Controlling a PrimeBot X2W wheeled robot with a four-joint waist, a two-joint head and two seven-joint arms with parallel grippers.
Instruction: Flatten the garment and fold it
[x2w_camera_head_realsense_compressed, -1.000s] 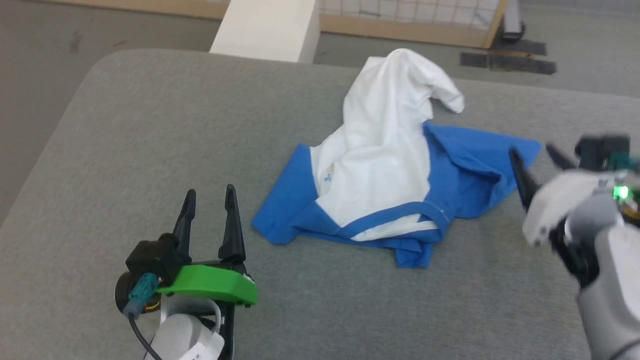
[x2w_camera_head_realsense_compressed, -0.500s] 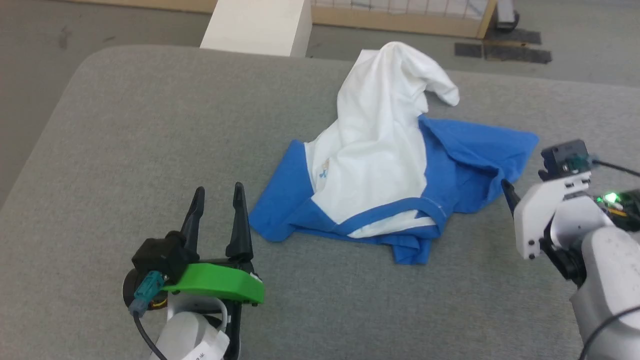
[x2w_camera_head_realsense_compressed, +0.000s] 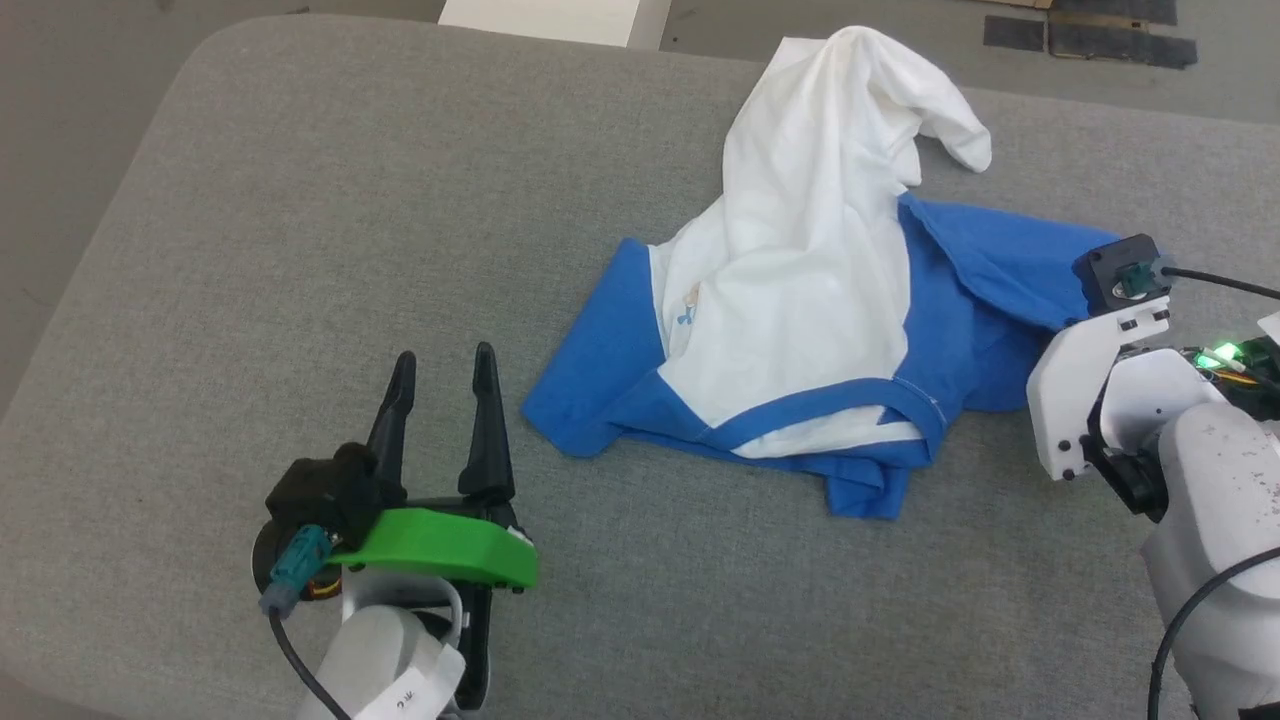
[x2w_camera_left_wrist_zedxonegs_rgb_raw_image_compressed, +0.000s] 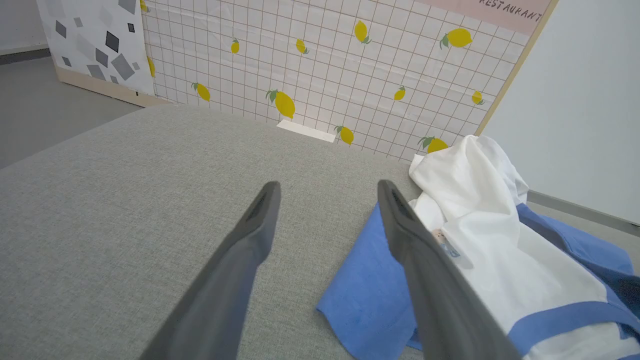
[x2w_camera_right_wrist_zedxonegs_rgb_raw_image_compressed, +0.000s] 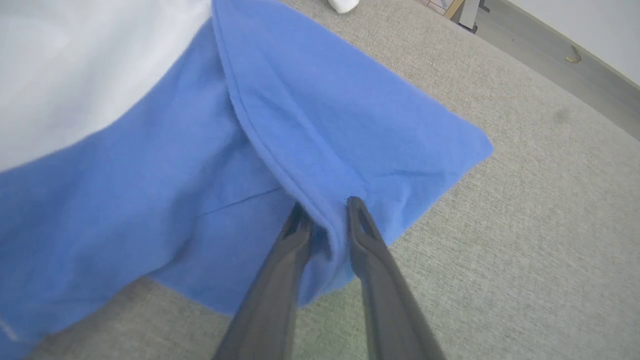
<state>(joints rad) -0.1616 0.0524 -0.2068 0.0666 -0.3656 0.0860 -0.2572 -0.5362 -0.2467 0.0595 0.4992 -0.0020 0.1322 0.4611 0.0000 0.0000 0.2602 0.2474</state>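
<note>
The garment (x2w_camera_head_realsense_compressed: 800, 270) lies crumpled in the middle of the grey table, its white body bunched up into a peak and its blue sleeves spread left and right. In the right wrist view my right gripper (x2w_camera_right_wrist_zedxonegs_rgb_raw_image_compressed: 327, 207) is shut on a raised fold of the right blue sleeve (x2w_camera_right_wrist_zedxonegs_rgb_raw_image_compressed: 325, 115); in the head view its fingers are hidden behind the white wrist housing (x2w_camera_head_realsense_compressed: 1095, 385). My left gripper (x2w_camera_head_realsense_compressed: 445, 365) stands open on the near left, just short of the left blue sleeve (x2w_camera_left_wrist_zedxonegs_rgb_raw_image_compressed: 370, 295), with nothing between its fingers (x2w_camera_left_wrist_zedxonegs_rgb_raw_image_compressed: 260, 210).
The grey padded table (x2w_camera_head_realsense_compressed: 300, 200) has a rounded far-left corner and bare cloth around the garment. A white block (x2w_camera_head_realsense_compressed: 545, 8) stands past the far edge. A lemon-patterned panel (x2w_camera_left_wrist_zedxonegs_rgb_raw_image_compressed: 325, 65) rises behind the table in the left wrist view.
The head camera has tilted, shifting the whole picture. My right gripper has come down from open beside the right sleeve and shut on it. The left gripper holds its place.
</note>
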